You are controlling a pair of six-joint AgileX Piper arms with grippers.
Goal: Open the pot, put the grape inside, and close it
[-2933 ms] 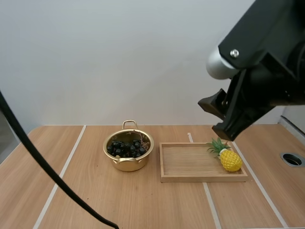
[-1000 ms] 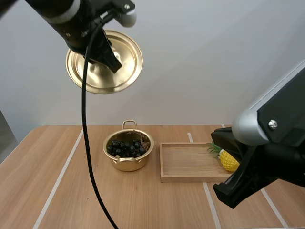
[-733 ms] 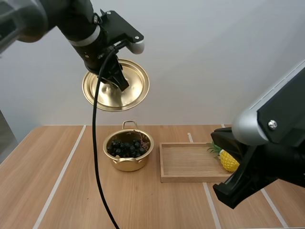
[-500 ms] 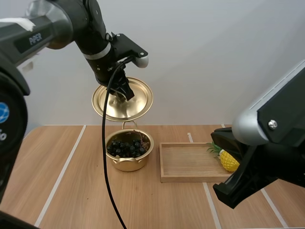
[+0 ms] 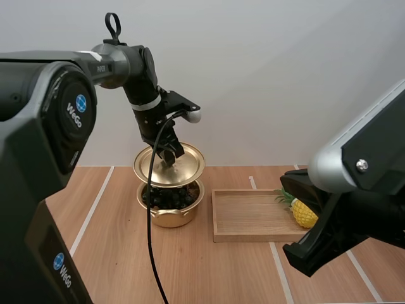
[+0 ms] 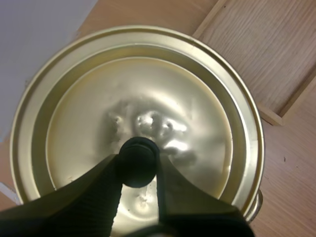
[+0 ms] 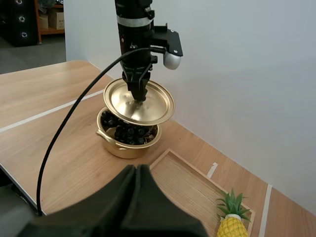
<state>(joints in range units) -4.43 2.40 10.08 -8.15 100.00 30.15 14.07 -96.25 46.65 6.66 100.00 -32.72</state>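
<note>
A gold pot (image 5: 169,212) stands on the table with dark grapes (image 5: 166,197) inside. Its gold lid (image 5: 185,166) hangs just above the pot's rim, slightly tilted. My left gripper (image 5: 169,155) is shut on the lid's black knob (image 6: 137,160), its fingers (image 6: 103,195) pinching it from both sides. From the right wrist view the lid (image 7: 153,106) hovers over the pot (image 7: 123,145) and the grapes (image 7: 129,133) peek out beneath it. My right gripper (image 7: 137,173) is shut, its fingers together as one dark wedge, back from the pot near the table's front.
A wooden tray (image 5: 253,218) lies right of the pot, with a toy pineapple (image 5: 302,209) at its right end. The tray's corner (image 6: 276,74) shows beside the lid. My right arm's body (image 5: 354,209) looms over the table's right front.
My left gripper has carried the lid down and rightward from high at the upper left to just above the pot. The right arm has moved slightly down and shut its gripper.
</note>
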